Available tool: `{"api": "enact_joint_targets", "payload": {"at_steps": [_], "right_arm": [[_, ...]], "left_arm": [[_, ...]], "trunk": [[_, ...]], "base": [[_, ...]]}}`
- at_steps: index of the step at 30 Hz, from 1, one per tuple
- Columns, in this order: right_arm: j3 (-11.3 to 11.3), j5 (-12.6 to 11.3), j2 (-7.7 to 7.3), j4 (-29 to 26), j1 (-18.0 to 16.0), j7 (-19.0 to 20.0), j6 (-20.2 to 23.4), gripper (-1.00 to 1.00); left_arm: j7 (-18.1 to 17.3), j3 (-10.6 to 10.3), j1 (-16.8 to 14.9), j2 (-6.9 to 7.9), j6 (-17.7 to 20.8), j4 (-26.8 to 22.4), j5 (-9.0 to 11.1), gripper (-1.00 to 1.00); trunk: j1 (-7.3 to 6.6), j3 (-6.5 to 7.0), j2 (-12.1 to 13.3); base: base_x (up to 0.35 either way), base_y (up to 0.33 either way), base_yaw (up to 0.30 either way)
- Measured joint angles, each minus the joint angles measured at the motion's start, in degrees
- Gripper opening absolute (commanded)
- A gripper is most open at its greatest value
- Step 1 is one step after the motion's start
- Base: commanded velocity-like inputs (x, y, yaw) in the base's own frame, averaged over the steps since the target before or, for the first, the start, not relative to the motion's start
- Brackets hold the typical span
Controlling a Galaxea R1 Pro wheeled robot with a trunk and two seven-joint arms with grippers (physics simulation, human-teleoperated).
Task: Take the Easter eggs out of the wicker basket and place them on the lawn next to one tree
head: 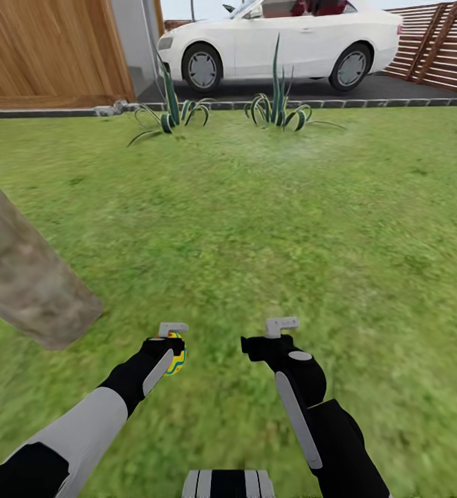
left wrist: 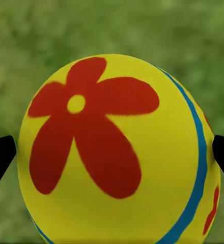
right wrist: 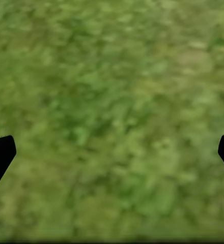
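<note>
The left pincer (head: 175,346) grips one egg (left wrist: 117,152) above the lawn (head: 256,228), with the tree (head: 28,277) trunk near on its outer side. The right pincer (head: 273,332) hangs parted and empty. By my judgement this egg awaits placing; the basket and other eggs' progress cannot be told.

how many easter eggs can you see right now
1: an Easter egg held in the left gripper, above the lawn near the tree. Others aren't visible here.
</note>
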Motion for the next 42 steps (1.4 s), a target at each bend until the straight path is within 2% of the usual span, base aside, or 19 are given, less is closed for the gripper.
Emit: {"api": "enact_joint_targets", "payload": {"at_steps": [8, 12, 42], "right_arm": [[0.0, -0.04, 0.0, 0.05, 0.02, 0.02, 0.01, 1.0], [0.0, -0.04, 0.0, 0.05, 0.02, 0.0, 0.01, 1.0], [0.0, -0.04, 0.0, 0.49, 0.02, 0.0, 0.01, 1.0]], "left_arm": [[0.0, 0.0, 0.0, -0.02, 0.0, 0.0, 0.0, -1.0], [0.0, -0.01, 0.0, -0.05, 0.0, 0.0, -0.01, -1.0], [0.0, -0.01, 0.0, -0.09, 0.0, 0.0, 0.0, -1.0]], "trunk": [[0.21, -1.77, -0.11], [0.2, -1.78, -0.11], [0.98, -8.42, -0.51]], "base": [[0.0, 0.0, 0.0], [0.0, 0.0, 0.0], [0.0, 0.0, 0.0]]}}
